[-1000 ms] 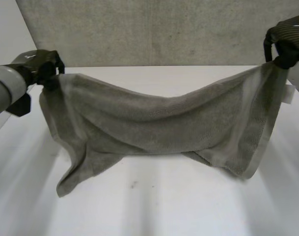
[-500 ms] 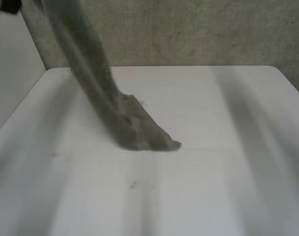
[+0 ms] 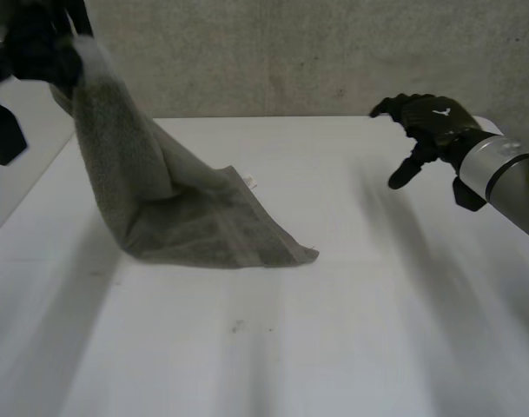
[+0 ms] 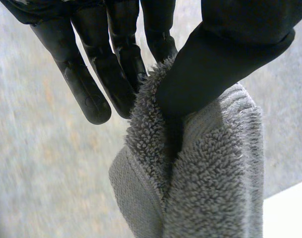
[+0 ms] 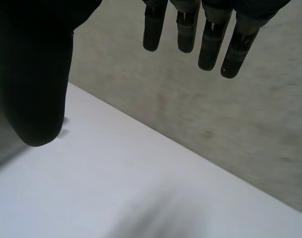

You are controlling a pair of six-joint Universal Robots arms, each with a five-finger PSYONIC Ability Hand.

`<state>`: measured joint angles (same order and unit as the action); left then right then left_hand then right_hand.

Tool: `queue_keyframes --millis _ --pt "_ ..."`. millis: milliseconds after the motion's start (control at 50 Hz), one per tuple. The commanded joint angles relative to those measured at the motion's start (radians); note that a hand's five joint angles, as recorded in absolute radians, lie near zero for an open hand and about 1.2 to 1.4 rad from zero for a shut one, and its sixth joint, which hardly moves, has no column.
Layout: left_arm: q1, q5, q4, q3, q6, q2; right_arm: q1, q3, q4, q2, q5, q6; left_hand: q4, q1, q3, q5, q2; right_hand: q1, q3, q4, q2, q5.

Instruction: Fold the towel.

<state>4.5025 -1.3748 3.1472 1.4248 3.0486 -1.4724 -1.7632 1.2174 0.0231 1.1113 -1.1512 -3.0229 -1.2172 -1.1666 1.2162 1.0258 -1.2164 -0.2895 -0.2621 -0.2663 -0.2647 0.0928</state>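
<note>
The left hand (image 3: 34,48) is raised high above the table's left edge, near the far left corner, and pinches one end of the grey towel (image 3: 160,204). In the left wrist view the thumb presses a bunched, folded-over edge of the cloth against the fingers (image 4: 118,74), while the outermost finger stands straight and free of it. From that grip the towel hangs down in a slanting sheet to the white table (image 3: 351,347). Its lower part lies there in a flat wedge on the left half, roughly midway between the far and near edges, with its tip pointing toward the middle of the table. A small white label (image 3: 249,182) shows at the towel's far edge, close to where the cloth meets the table. The right hand (image 3: 431,122) hovers above the far right part of the table, well apart from the towel. Its fingers are spread and nearly straight, the thumb is held apart, and it grips nothing; in the right wrist view the tabletop lies under its palm. A rough grey wall (image 3: 290,52) stands behind the table's far edge.
</note>
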Motion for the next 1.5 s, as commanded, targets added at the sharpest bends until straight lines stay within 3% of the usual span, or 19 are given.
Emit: queue_keyframes --millis 20,300,520,700,880,1060,1100,1140,1160,1180,1280,1320,1340,1360,1380,1420,1440,1460,1500 --pt "-0.006 -0.003 -0.018 0.014 0.018 0.170 -0.065 -0.064 0.015 -0.047 0.117 -0.088 -0.179 -0.230 0.180 0.196 -0.180 -0.001 -0.028 -0.024 -0.026 0.023" --pt "-0.006 -0.006 -0.032 -0.024 0.007 0.346 -0.216 -0.150 0.003 -0.179 0.120 -0.114 -0.179 -0.230 0.180 0.196 -0.180 -0.001 -0.028 -0.024 -0.026 0.023" --pt "-0.020 -0.007 -0.059 -0.102 0.004 0.373 -0.335 -0.271 -0.092 -0.323 0.149 -0.329 -0.179 -0.230 0.180 0.196 -0.180 -0.030 -0.058 -0.054 -0.055 0.053" --pt "-0.032 -0.010 -0.076 -0.103 0.004 0.366 -0.433 -0.282 -0.121 -0.406 0.341 -0.488 -0.179 -0.230 0.180 0.196 -0.180 -0.077 -0.105 -0.100 -0.102 0.099" --pt "-0.032 -0.012 -0.076 -0.092 0.007 0.345 -0.483 -0.257 -0.072 -0.423 0.629 -0.496 -0.179 -0.230 0.180 0.196 -0.180 -0.077 -0.105 -0.101 -0.102 0.100" --pt "-0.022 -0.010 -0.073 -0.096 0.013 0.282 -0.484 -0.250 0.034 -0.415 0.805 -0.494 -0.179 -0.230 0.180 0.196 -0.180 -0.095 -0.122 -0.118 -0.120 0.117" --pt "-0.017 -0.010 -0.073 -0.098 0.015 0.270 -0.484 -0.240 0.043 -0.413 0.828 -0.494 -0.179 -0.230 0.180 0.196 -0.180 -0.180 -0.207 -0.203 -0.205 0.202" --pt "-0.014 -0.015 -0.072 -0.098 0.015 0.247 -0.484 -0.222 0.047 -0.407 0.841 -0.491 -0.179 -0.230 0.180 0.196 -0.180 -0.761 -0.788 -0.784 -0.786 0.783" --pt "-0.014 -0.015 -0.072 -0.098 0.015 0.247 -0.484 -0.222 0.047 -0.407 0.841 -0.491 -0.179 -0.230 0.180 0.196 -0.180 -0.764 -0.792 -0.787 -0.789 0.786" --pt "-0.013 -0.015 -0.072 -0.099 0.015 0.235 -0.484 -0.222 0.044 -0.407 0.837 -0.485 -0.179 -0.230 0.180 0.196 -0.180 -1.103 -1.131 -1.127 -1.128 1.126" --pt "-0.008 -0.017 -0.068 -0.110 0.013 0.190 -0.469 -0.253 0.032 -0.401 0.731 -0.464 -0.179 -0.230 0.180 0.196 -0.180 -1.107 -1.134 -1.130 -1.132 1.129" --pt "-0.006 -0.017 -0.065 -0.116 0.013 0.176 -0.441 -0.260 0.009 -0.352 0.507 -0.400 -0.179 -0.230 0.180 0.196 -0.180 -1.107 -1.134 -1.130 -1.132 1.129" --pt "-0.006 -0.015 -0.061 -0.127 0.013 0.166 -0.441 -0.260 0.009 -0.352 0.505 -0.399 -0.179 -0.230 0.180 0.196 -0.180 -1.107 -1.134 -1.130 -1.132 1.129" --pt "-0.006 -0.020 -0.055 -0.142 0.012 0.152 -0.420 -0.257 -0.011 -0.317 0.364 -0.360 -0.179 -0.230 0.180 0.196 -0.180 -1.107 -1.134 -1.130 -1.132 1.129" --pt "-0.006 -0.020 -0.055 -0.142 0.012 0.152 -0.420 -0.257 -0.011 -0.317 0.363 -0.360 -0.179 -0.230 0.180 0.196 -0.180 -1.107 -1.134 -1.130 -1.132 1.129" --pt "-0.006 -0.038 -0.046 -0.174 0.009 0.123 -0.375 -0.236 -0.089 -0.248 0.096 -0.291 -0.179 -0.230 0.180 0.196 -0.180 -1.107 -1.134 -1.130 -1.132 1.129" --pt "-0.006 -0.038 -0.045 -0.175 0.009 0.122 -0.375 -0.236 -0.089 -0.248 0.094 -0.290 -0.179 -0.230 0.180 0.196 -0.180 -1.107 -1.134 -1.130 -1.132 1.129" --pt "-0.006 -0.050 -0.042 -0.190 0.007 0.113 -0.357 -0.210 -0.151 -0.210 -0.006 -0.277 -0.179 -0.230 0.180 0.196 -0.180 -1.107 -1.134 -1.130 -1.132 1.129" --pt "-0.008 -0.064 -0.042 -0.201 0.006 0.106 -0.340 -0.158 -0.225 -0.156 -0.077 -0.277 -0.179 -0.230 0.180 0.196 -0.180 -1.107 -1.134 -1.130 -1.132 1.129"
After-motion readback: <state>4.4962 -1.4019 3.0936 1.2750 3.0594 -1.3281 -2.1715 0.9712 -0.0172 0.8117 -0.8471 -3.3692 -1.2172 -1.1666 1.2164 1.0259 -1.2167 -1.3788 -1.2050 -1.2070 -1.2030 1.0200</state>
